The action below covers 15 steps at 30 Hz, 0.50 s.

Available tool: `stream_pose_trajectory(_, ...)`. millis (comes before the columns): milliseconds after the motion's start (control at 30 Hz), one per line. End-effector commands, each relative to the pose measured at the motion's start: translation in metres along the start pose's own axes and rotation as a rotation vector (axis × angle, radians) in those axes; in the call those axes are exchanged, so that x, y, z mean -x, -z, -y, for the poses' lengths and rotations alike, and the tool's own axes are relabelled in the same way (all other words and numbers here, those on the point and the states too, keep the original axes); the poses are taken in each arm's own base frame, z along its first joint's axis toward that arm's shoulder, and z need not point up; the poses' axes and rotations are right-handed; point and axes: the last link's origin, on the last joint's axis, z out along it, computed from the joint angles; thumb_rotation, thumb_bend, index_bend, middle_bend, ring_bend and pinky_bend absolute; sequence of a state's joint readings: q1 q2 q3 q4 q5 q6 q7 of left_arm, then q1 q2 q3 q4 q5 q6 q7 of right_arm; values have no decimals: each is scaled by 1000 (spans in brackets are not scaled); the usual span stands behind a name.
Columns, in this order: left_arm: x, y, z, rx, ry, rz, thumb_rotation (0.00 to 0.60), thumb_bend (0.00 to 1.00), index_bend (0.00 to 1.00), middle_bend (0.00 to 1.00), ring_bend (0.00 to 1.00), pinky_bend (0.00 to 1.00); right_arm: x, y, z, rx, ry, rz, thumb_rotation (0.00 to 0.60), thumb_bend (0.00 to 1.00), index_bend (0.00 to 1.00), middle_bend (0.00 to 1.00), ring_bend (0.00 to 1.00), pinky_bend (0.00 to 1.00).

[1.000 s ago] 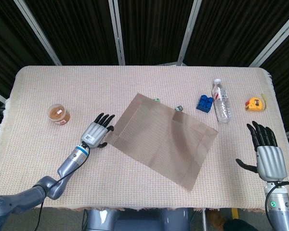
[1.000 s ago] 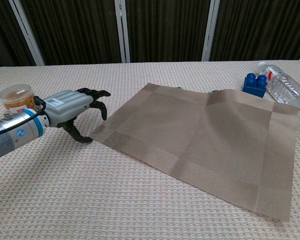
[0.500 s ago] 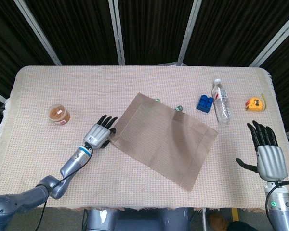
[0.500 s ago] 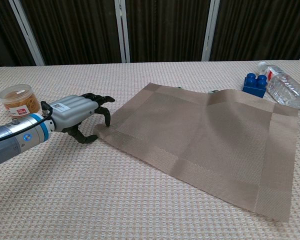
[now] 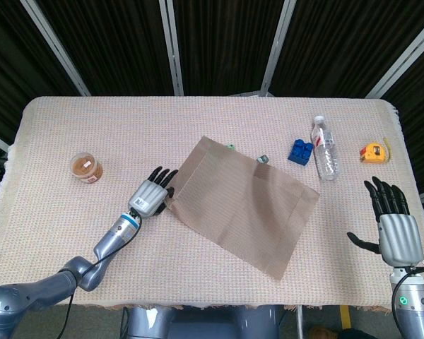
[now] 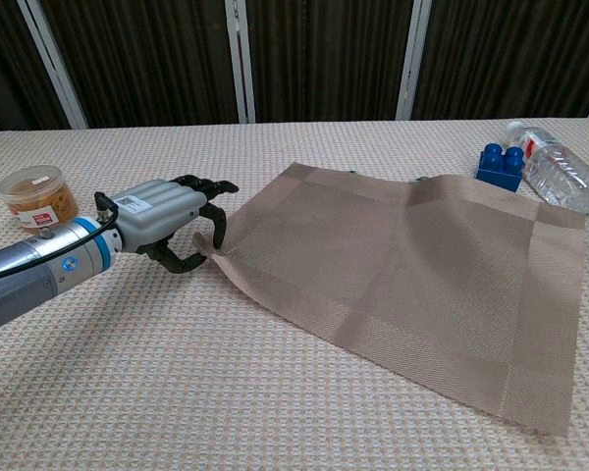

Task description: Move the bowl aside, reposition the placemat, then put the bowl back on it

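A tan woven placemat (image 5: 244, 205) (image 6: 393, 265) lies skewed in the middle of the table. My left hand (image 5: 150, 196) (image 6: 167, 221) is at its left corner, fingers curled over the edge and thumb under it. The corner is pinched and raised a little off the cloth. A small round tub (image 5: 86, 168) (image 6: 37, 194) with brown contents stands left of that hand, apart from the mat. My right hand (image 5: 394, 229) hovers open, fingers spread, at the table's right edge, holding nothing. It does not show in the chest view.
A clear water bottle (image 5: 325, 148) (image 6: 560, 177) lies at the back right beside a blue toy brick (image 5: 300, 152) (image 6: 501, 162). A yellow tape measure (image 5: 372, 152) sits further right. Two small objects (image 5: 264, 159) lie by the mat's far edge.
My left hand has slid right to the placemat's left corner and closed on it. The corner has lifted and shifted slightly right. The right hand has stayed put.
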<state>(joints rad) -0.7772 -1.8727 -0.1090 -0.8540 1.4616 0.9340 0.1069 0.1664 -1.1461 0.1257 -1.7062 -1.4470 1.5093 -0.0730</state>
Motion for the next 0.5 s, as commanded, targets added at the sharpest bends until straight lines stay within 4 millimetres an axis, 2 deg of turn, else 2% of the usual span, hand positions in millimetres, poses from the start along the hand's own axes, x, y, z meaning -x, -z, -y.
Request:
stream_pose_trajectory(33,1,-1,-2,-7,17,7,600,498,537,0,0,0,-1,0,0,-2,0,-1,600,0,0,0,0,0)
stream_pose_trajectory(333,-2,0,-5,-17,28,2,600,501,641,0,0,0,-3,1,1,-13,-7,-8,600,0,0,0,0,0)
stream_pose_trajectory(500,-3,9,-6,-2,47,-4,600,501,702,0,0,0,-4,1,1,-16,-12,-11,600,0,0,0,0,0)
